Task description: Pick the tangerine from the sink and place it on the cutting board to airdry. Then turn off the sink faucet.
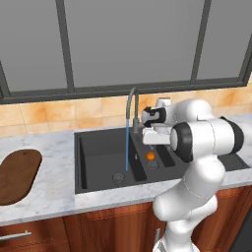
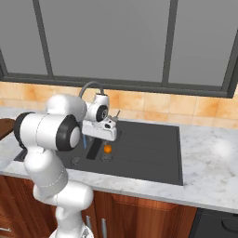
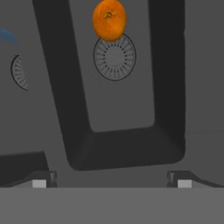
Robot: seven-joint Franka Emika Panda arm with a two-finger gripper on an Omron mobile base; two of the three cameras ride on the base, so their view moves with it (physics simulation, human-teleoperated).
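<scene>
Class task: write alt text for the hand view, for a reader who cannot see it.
A tangerine lies in the small basin of a black sink, at the edge of its round drain. The open gripper hangs above, fingertips spread wide at the bottom.

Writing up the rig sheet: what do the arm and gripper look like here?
The arm is glossy white, built of rounded, bulbous links with dark bands at the joints. The hand is a white block with a round dark end cap. The gripper has two small dark finger tips with pale grey pads. No loose cables can be seen.
</scene>
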